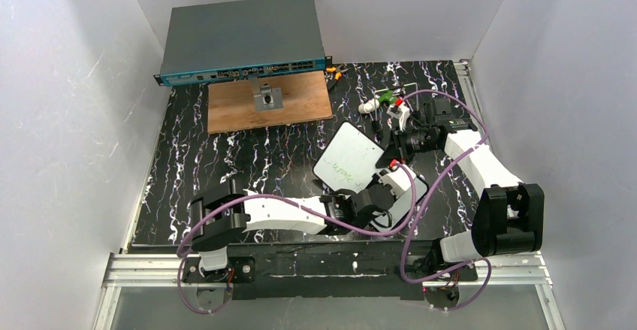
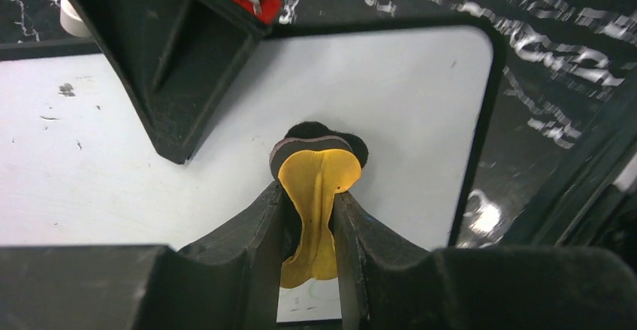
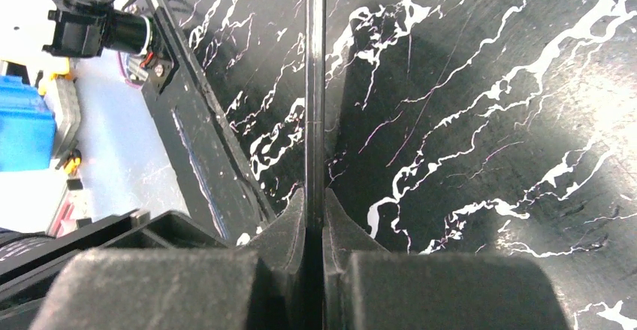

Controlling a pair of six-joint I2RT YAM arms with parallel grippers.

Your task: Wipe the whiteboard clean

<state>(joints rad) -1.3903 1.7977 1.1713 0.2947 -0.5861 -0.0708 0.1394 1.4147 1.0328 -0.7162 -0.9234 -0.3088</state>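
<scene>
Starting from the whiteboard (image 1: 349,157), in the middle of the bench (image 1: 225,165) with green writing on it, we judge hard wiping could twist it loose, since our right hand (image 3: 314,206) pinches only its thin rim. Our left hand (image 2: 309,198), barely parted, pinches a yellow eraser pad (image 2: 319,168) touching the board.

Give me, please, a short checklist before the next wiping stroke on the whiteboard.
1. The left gripper holds the yellow eraser: ok.
2. Its felt side faces the whiteboard: ok.
3. The right gripper clamps the board's edge: ok.
4. The green writing is all erased: not ok.
5. The whiteboard lies flat on the table: not ok.
</scene>
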